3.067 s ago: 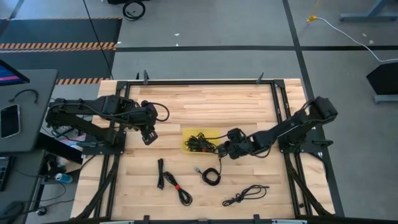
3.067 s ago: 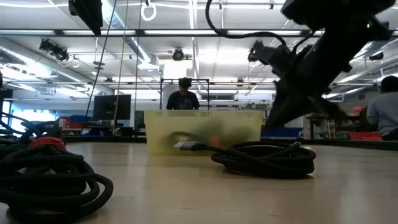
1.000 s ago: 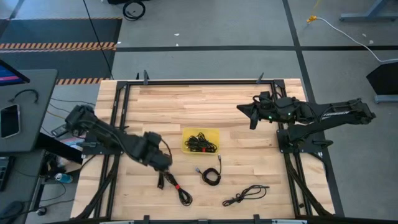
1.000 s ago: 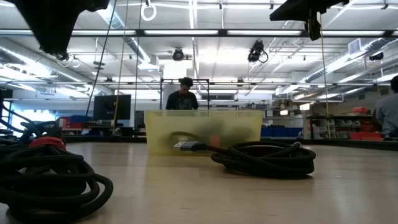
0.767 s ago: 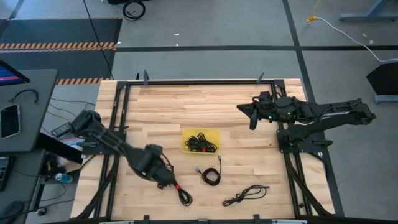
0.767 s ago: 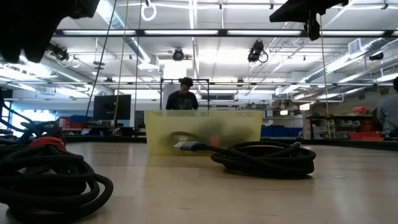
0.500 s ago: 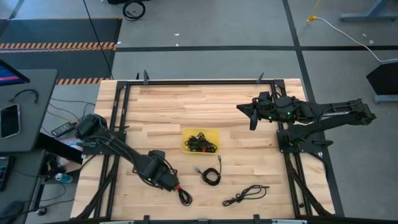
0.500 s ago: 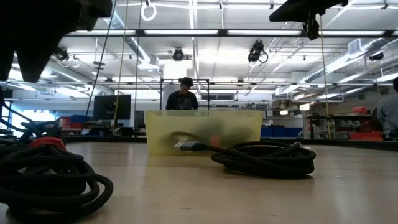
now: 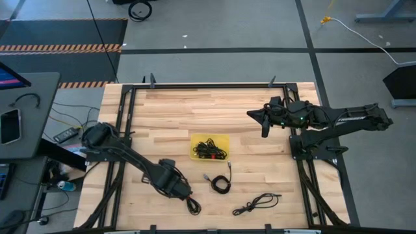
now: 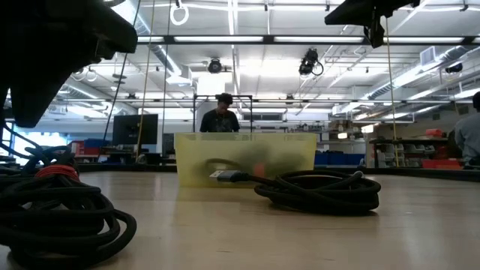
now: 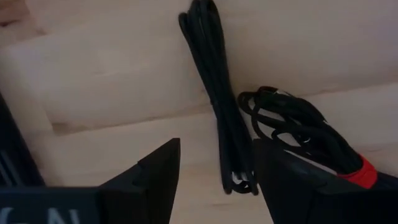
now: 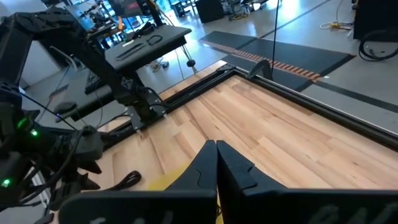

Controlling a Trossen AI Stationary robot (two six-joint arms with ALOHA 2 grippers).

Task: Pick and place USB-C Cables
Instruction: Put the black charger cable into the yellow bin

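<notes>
Several black USB-C cables lie on the wooden table. A straight folded one point(image 11: 219, 118) runs between the fingers of my open left gripper point(image 11: 216, 182), which points down over it near the table's front left point(image 9: 173, 184). Beside it lies a cable with a red tie point(image 11: 305, 134), also seen close up in the low view point(image 10: 52, 214). A coiled cable point(image 9: 221, 184) and a looser one point(image 9: 257, 203) rest nearer the front. More cables fill the yellow bin point(image 9: 221, 139). My right gripper point(image 12: 216, 177) is shut and empty, high over the far right point(image 9: 262, 123).
Black frame rails point(image 9: 123, 117) run along both sides of the table and its far edge. A person point(image 10: 222, 114) stands beyond the far edge, behind the bin. Bare wood point(image 9: 208, 110) lies between the bin and the far rail.
My left gripper has moved toward the table's near edge and down, ending over the straight cable beside the red-tied one. No cable has moved.
</notes>
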